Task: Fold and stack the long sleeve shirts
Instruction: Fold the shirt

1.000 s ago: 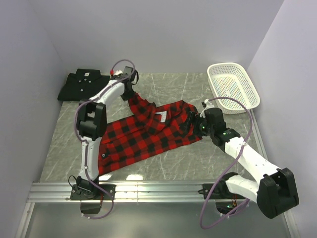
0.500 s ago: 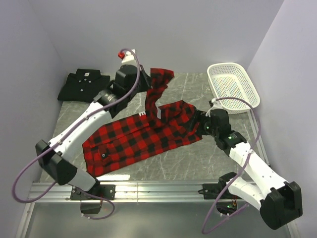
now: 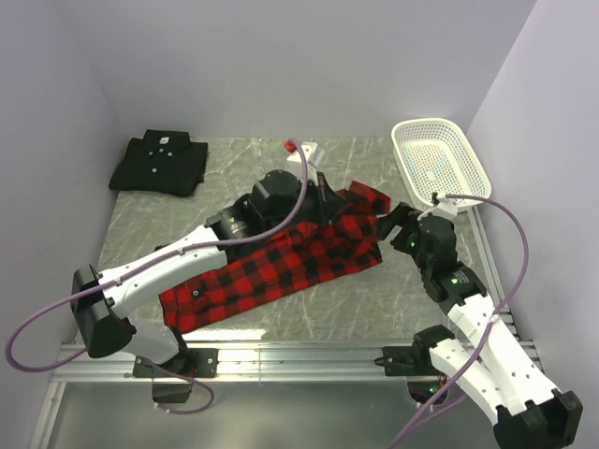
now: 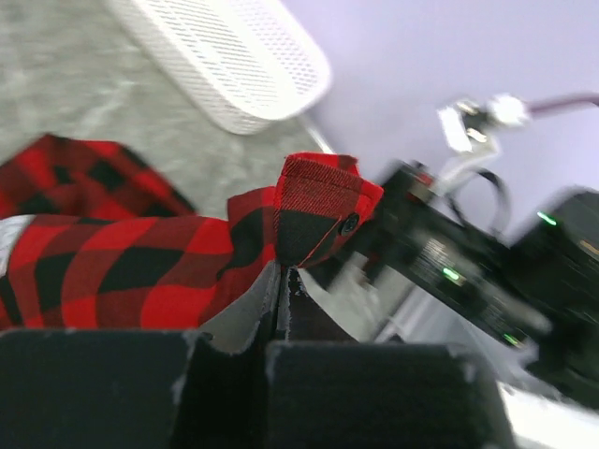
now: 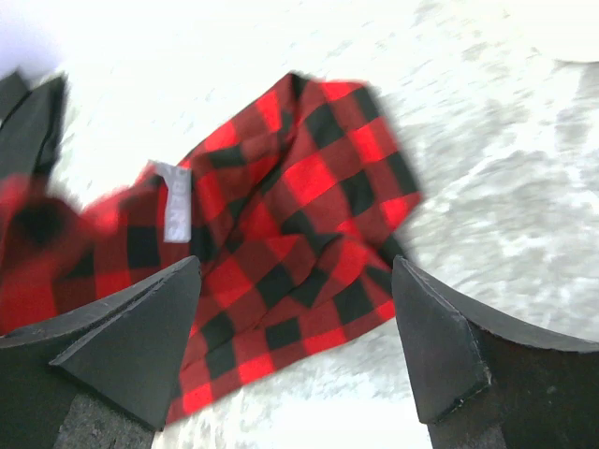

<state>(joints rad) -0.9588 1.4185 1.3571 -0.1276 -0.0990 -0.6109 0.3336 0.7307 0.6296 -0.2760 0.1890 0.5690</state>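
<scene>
The red-and-black plaid shirt [image 3: 281, 267] lies spread across the middle of the table. One sleeve is folded over toward its right end. My left gripper [image 3: 329, 202] hovers over that right end, shut on the sleeve's cuff [image 4: 318, 201], which stands up from the closed jaws in the left wrist view. The black collared shirt [image 3: 159, 164] lies folded at the back left corner. My right gripper [image 3: 394, 225] is open just off the plaid shirt's right edge, with nothing between its fingers [image 5: 150, 327]. Below it, the right wrist view shows plaid cloth [image 5: 281, 215] with a white label [image 5: 175, 210].
A white mesh basket [image 3: 440, 159] stands at the back right, close behind the right gripper. The right arm [image 4: 468, 267] is just to the right of the left gripper. Walls close the table on three sides. A metal rail [image 3: 299, 360] runs along the near edge.
The left arm carried the sleeve from the back left, up and over the shirt, to its right end. The right gripper drew back to the right, off the cloth.
</scene>
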